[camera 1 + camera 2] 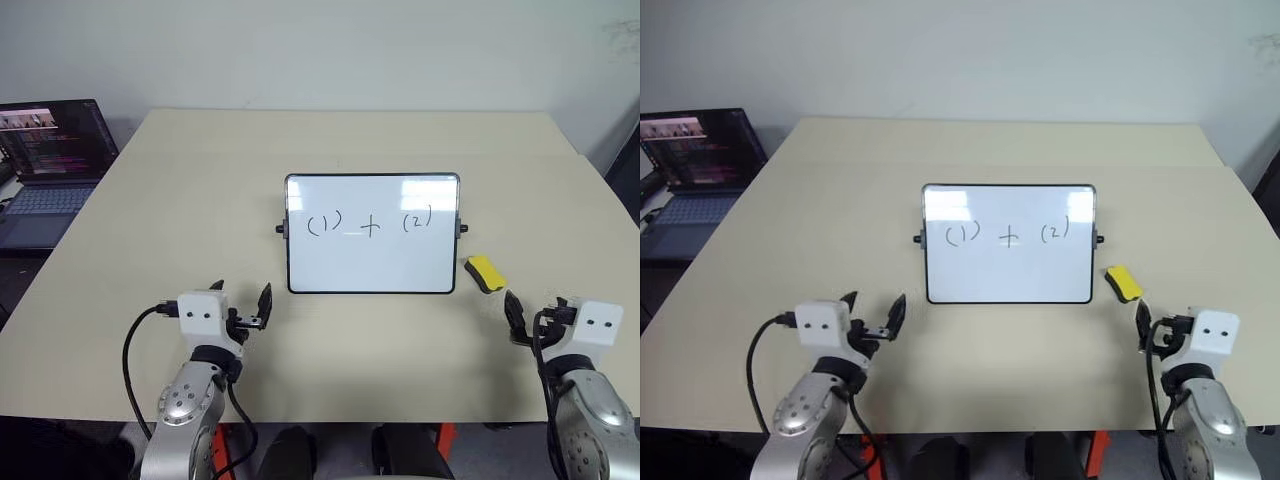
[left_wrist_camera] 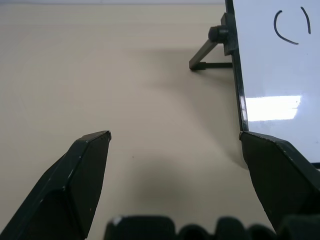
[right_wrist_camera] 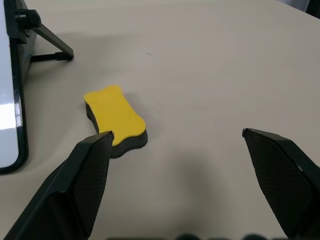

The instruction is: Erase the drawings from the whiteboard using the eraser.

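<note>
The whiteboard (image 1: 372, 250) stands propped at the middle of the table, its black-framed face towards me. Across its upper half run the drawings (image 1: 369, 224), thin black marks reading "(1) + (2)". The eraser (image 1: 485, 273), a small yellow block with a black underside, lies flat on the table just off the board's right edge. My left gripper (image 1: 241, 293) hovers open near the board's lower left corner, holding nothing. My right gripper (image 3: 176, 132) is open too, a short way on the near side of the eraser (image 3: 115, 114) and apart from it.
The beige table (image 1: 200, 180) reaches back to a white wall. An open laptop (image 1: 55, 165) sits on a lower surface beyond the table's left edge. The board's folding stand leg (image 2: 207, 57) juts out behind it.
</note>
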Controlling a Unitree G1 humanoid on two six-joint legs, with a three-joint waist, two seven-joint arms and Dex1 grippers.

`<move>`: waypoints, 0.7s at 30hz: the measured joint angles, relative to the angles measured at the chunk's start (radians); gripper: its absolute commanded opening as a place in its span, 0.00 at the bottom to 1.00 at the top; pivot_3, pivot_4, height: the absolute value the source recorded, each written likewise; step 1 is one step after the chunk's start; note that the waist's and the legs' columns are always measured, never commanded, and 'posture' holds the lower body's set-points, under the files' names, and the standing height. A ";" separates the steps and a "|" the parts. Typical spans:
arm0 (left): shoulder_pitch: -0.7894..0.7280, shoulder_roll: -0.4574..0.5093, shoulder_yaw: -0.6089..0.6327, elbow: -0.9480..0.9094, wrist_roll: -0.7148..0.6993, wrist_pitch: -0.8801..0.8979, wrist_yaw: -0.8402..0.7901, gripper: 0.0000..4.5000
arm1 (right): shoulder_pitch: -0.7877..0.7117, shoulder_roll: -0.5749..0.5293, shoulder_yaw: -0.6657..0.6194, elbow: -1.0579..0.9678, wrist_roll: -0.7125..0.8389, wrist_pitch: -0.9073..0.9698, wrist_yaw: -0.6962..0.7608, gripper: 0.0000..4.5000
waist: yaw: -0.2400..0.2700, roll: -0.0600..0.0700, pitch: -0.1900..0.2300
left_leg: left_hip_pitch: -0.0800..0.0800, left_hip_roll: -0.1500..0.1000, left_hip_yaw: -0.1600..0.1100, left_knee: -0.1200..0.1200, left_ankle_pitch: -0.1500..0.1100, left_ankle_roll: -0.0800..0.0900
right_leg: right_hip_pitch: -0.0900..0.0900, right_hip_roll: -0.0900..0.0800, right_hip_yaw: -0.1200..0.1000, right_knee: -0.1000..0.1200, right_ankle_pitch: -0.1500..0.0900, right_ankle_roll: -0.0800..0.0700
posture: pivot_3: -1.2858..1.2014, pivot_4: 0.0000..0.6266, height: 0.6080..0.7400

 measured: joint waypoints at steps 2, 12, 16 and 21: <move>0.002 0.002 0.000 -0.001 -0.001 0.002 -0.005 1.00 | 0.009 0.000 -0.005 -0.018 0.006 0.013 -0.001 1.00 | 0.000 0.000 0.000 | 0.000 0.000 0.000 0.000 0.000 0.000 | 0.000 0.000 0.000 0.000 0.000 0.000 | 0.52 0.24 1.00; 0.000 0.013 0.004 -0.001 -0.001 -0.002 -0.018 1.00 | -0.033 0.001 -0.002 0.003 0.008 0.015 -0.002 1.00 | 0.000 0.000 0.000 | 0.000 0.000 0.000 0.000 0.000 0.000 | 0.000 0.000 0.000 0.000 0.000 0.000 | 0.52 0.24 1.00; -0.001 0.021 0.041 0.002 -0.005 -0.025 -0.017 1.00 | -0.062 0.007 0.023 0.052 -0.008 0.007 0.001 1.00 | 0.000 0.000 0.000 | 0.000 0.000 0.000 0.000 0.000 0.000 | 0.000 0.000 0.000 0.000 0.000 0.000 | 0.52 0.24 1.00; -0.017 0.009 0.062 0.021 -0.033 -0.031 -0.017 1.00 | -0.073 0.009 0.025 0.061 -0.008 0.004 0.012 1.00 | 0.000 0.000 0.000 | 0.000 0.000 0.000 0.000 0.000 0.000 | 0.000 0.000 0.000 0.000 0.000 0.000 | 0.52 0.24 1.00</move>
